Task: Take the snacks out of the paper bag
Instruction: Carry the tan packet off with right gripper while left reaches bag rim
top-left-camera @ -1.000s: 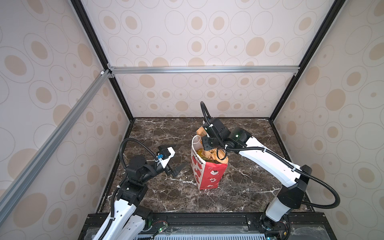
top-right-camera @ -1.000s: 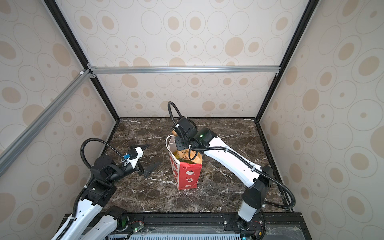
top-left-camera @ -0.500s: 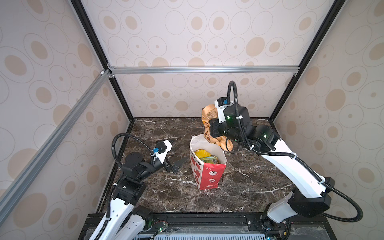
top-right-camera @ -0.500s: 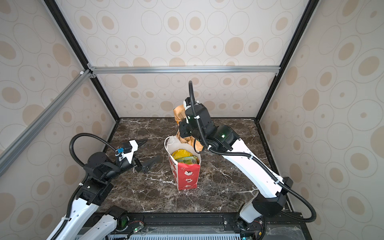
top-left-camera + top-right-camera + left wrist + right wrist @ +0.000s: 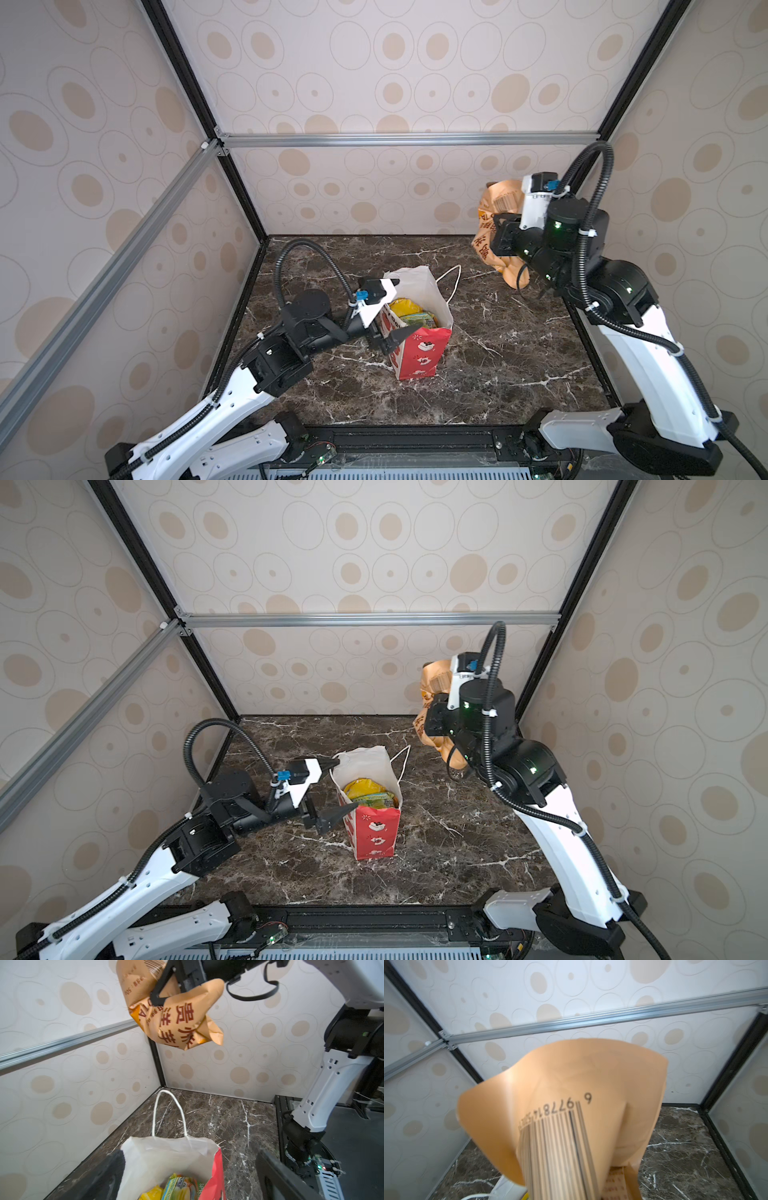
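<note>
- Red paper bag point(image 5: 419, 357): one, standing upright on the dark marble bench point(image 5: 498, 353) with its mouth open and its inside white. One white cord handle point(image 5: 454, 282) shows, standing up in an arch from its right rim.
- Snacks in sight: three. Two lie inside the bag, a yellow packet point(image 5: 365, 785) and a green packet point(image 5: 376, 800) just beside it. Anything beneath them is hidden.
- The third is one tan kraft pouch point(image 5: 496, 197) with red lettering and a barcode. It hangs in the air above and to the far right of the bag, well apart from it.
- Right claw point(image 5: 496, 235): clamped on the pouch's crumpled middle. Its arm rises steeply, elbow bent, wrist high above the bag.
- Left claw point(image 5: 405, 307): spread wide at the bag's mouth, a finger on either side of its left rim, gripping nothing. Its arm reaches in low from the bag's left, forearm nearly level.
</note>
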Robot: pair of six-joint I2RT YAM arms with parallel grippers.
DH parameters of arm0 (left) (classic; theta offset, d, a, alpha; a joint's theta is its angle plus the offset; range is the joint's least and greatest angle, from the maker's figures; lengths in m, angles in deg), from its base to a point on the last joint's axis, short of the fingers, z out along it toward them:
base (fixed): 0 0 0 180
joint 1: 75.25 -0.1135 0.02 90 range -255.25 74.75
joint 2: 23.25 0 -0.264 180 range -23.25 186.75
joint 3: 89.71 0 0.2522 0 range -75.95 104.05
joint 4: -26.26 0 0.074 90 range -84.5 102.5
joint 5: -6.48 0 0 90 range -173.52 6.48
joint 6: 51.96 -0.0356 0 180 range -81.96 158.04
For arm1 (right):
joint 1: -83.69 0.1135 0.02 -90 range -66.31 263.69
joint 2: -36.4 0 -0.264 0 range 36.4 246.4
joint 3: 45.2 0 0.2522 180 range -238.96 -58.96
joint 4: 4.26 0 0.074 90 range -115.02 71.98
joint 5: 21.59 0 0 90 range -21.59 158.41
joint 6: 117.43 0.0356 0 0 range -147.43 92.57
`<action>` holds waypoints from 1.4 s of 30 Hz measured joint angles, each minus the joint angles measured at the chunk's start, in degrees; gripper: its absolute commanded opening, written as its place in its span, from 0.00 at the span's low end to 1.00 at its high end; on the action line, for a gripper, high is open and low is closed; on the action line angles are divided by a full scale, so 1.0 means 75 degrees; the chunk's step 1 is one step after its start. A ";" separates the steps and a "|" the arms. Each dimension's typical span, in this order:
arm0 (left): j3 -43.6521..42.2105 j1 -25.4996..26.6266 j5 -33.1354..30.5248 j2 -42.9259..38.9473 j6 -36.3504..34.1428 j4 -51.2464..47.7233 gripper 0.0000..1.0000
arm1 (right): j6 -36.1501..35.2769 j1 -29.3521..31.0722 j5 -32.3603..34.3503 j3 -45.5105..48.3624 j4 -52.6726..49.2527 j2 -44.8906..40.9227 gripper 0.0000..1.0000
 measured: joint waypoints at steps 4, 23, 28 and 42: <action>0.0574 0.1212 -0.0991 0.0761 -0.0361 -0.0408 0.98 | 0.0533 -0.1139 -0.0621 0.1326 0.0041 -0.0629 0.00; 0.1425 0.2130 -0.3010 0.1842 -0.0530 -0.1600 0.98 | 0.1317 -0.2183 -0.2585 0.5843 0.1708 0.2031 0.00; 0.1425 0.2130 -0.3252 0.1830 -0.0504 -0.1562 0.98 | 0.1227 -0.2183 -0.2579 0.6242 0.2139 0.2486 0.27; 0.1425 0.2130 -0.3520 0.2148 -0.0504 -0.1521 0.98 | 0.1172 -0.2186 -0.2232 0.6339 0.1749 0.1425 0.83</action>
